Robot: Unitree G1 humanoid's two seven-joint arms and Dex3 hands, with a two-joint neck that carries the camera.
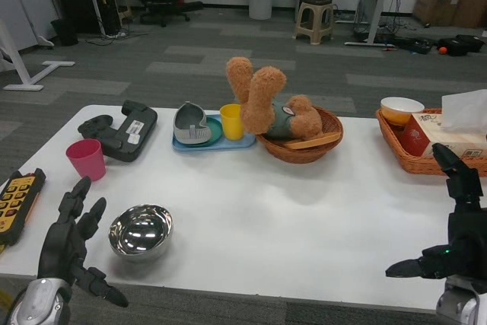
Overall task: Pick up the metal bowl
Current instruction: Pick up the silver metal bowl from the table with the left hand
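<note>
The yellow keypad (17, 202) runs off the picture's left edge. The wicker tray (411, 159) and the tissue box (449, 136) in it are cut by the right edge. The teddy bear (270, 112) lies head-down in the round basket (304, 150), face hidden. The label on the black controller (122, 129) is too small to read.

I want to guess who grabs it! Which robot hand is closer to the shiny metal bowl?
The left hand. It is open just to the left of the metal bowl, not touching it. The right hand is far across the table, near the right edge.
</note>
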